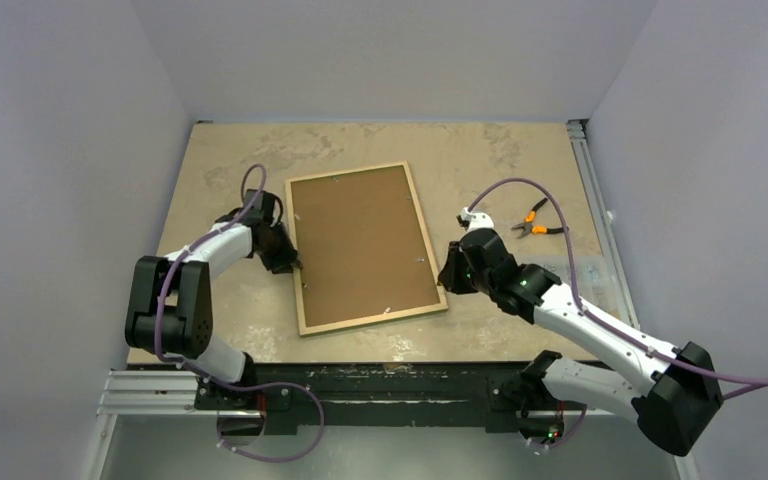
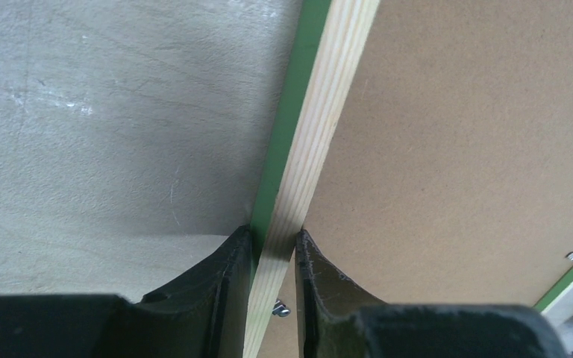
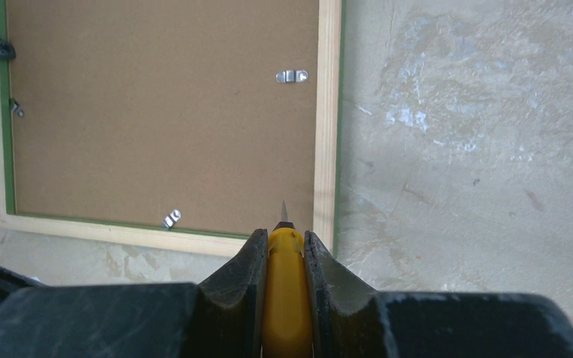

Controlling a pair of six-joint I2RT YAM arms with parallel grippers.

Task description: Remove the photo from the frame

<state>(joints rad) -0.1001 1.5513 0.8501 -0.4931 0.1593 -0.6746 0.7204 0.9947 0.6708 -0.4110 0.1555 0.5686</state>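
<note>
Grey walls (image 1: 50, 130) enclose the mottled beige table (image 1: 480, 150) bearing the frame (image 1: 373, 320).

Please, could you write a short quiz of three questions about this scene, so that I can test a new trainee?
1. True or false: the frame lies with its back side up.
2. What does the left gripper clamp? A) the frame's edge B) a cup C) nothing
3. Fill in: the right gripper holds a ___-handled tool.
Key: 1 true; 2 A; 3 yellow.
</note>
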